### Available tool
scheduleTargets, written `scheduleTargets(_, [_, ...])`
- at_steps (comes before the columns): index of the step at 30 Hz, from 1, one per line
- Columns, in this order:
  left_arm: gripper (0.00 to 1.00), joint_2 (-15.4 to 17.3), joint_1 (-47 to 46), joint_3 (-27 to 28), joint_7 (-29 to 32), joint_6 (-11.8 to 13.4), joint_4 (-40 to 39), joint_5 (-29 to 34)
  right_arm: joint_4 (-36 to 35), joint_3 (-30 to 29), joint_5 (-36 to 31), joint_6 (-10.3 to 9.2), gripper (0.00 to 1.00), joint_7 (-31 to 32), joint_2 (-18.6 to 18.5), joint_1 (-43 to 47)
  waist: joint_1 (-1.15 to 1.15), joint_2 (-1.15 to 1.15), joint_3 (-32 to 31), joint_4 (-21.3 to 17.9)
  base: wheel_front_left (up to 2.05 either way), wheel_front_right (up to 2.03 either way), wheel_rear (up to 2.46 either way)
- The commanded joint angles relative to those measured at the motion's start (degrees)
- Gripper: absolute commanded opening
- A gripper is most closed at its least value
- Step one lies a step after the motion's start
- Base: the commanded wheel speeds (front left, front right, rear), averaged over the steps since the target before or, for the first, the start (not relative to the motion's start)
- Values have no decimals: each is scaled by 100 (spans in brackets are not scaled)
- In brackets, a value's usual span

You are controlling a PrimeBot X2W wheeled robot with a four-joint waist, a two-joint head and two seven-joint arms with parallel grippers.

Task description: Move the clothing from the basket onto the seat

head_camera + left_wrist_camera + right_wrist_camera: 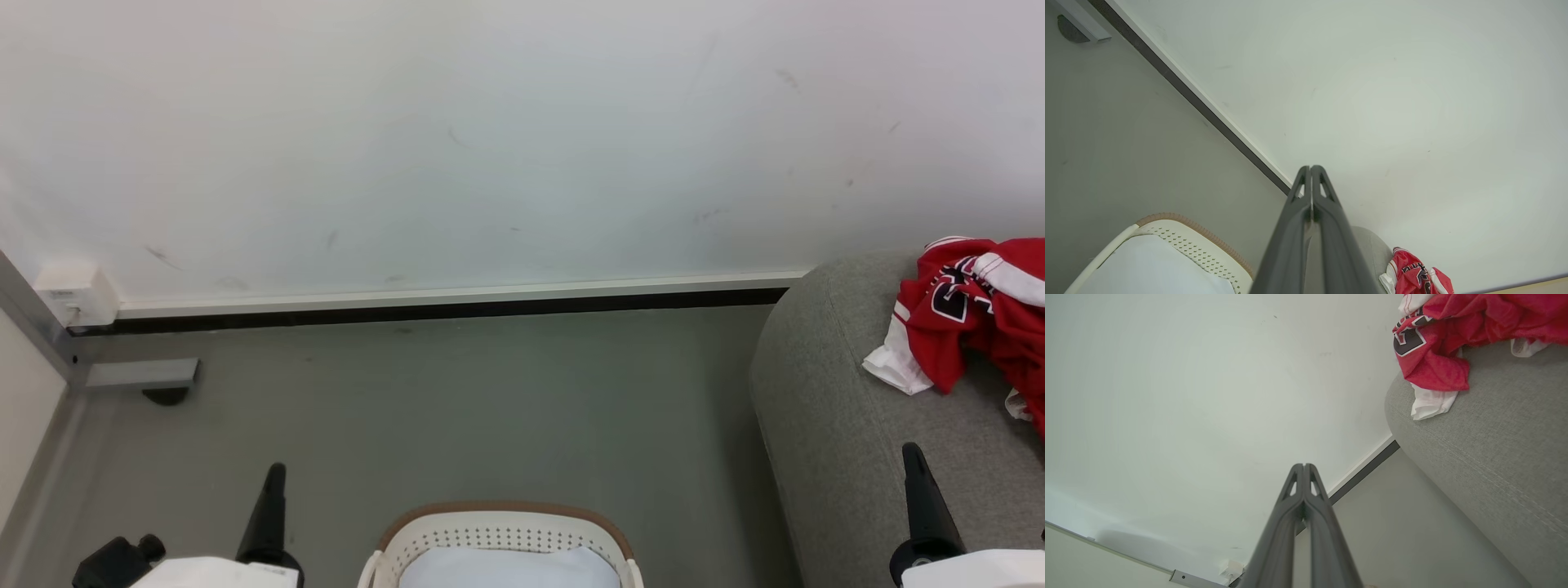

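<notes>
Head view: the red-and-white clothing point(976, 318) lies crumpled on the grey seat point(841, 425), just beyond and to the right of the right gripper point(916, 469). The basket point(506, 513) sits between it and the left gripper point(273, 490), showing only white lining point(506, 567) in its visible part. Both pairs of fingers are pressed together, holding nothing. The transfer looks finished. The next move calls for checking the basket's hidden near part.
</notes>
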Motion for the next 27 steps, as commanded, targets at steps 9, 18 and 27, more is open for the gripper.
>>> scheduleTargets(9, [0, -17, -169, 159, 194, -77, -13, -661, -9, -155, 646, -6, 0, 198, 24, -174, 0, 0, 7, 7, 0, 0, 0])
scheduleTargets(18, [0, -51, -191, 246, 328, -115, 1, -1073, 8, -247, 1047, -6, 0, 324, 51, -193, 0, 0, 13, 13, 0, 0, 0])
scheduleTargets(27, [0, -85, -223, 332, 456, -157, 19, -1515, 24, -334, 1473, -7, 0, 450, 74, -216, 0, 0, 19, 20, 0, 0, 0])
